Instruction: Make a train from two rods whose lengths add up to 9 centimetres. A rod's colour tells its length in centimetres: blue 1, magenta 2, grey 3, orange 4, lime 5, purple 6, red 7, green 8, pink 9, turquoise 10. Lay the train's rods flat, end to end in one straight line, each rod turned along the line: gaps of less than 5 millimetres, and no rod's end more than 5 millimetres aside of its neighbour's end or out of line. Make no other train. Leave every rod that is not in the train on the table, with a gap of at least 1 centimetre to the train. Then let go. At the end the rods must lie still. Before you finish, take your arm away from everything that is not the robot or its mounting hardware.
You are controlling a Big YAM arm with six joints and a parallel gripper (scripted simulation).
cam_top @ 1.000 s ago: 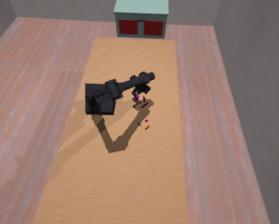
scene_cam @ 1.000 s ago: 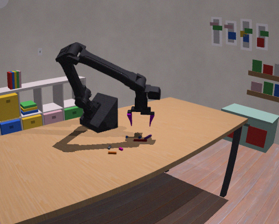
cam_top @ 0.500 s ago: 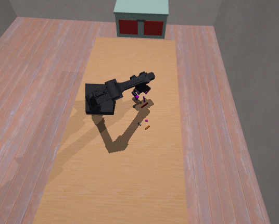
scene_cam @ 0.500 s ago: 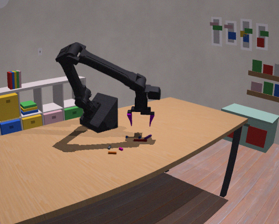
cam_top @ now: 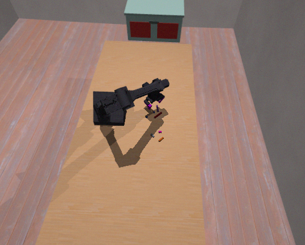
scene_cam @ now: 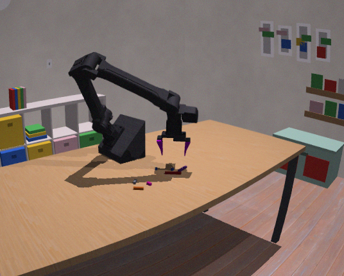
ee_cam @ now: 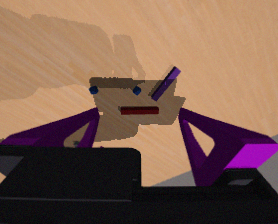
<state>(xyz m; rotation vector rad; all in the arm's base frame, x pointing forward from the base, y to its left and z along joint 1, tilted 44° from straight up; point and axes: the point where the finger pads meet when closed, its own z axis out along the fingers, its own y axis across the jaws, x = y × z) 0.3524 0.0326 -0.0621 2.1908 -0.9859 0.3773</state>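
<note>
My gripper [cam_top: 155, 103] [scene_cam: 173, 155] [ee_cam: 138, 112] is open and empty, above the table, fingers pointing down. In the wrist view the red rod [cam_top: 158, 115] [scene_cam: 173, 172] [ee_cam: 140, 110] lies flat between and below the fingertips. The magenta rod [cam_top: 160, 131] [scene_cam: 149, 183] lies apart, away from the red one. The purple rod [cam_top: 157, 108] [scene_cam: 182, 168] [ee_cam: 166, 83] lies at a slant near the red rod's end. One blue rod [cam_top: 153, 111] [scene_cam: 172, 169] [ee_cam: 137, 90] lies close beside the red rod, the other blue rod [cam_top: 146, 117] [scene_cam: 156, 168] [ee_cam: 94, 90] farther off.
The grey rod [cam_top: 152, 135] [scene_cam: 135, 181] and the orange rod [cam_top: 161, 139] [scene_cam: 138, 188] lie near the magenta rod. No rods are joined end to end. The arm's shadow falls over the red, blue and purple rods. A cabinet [cam_top: 154, 8] [scene_cam: 308, 138] stands beyond the table's end.
</note>
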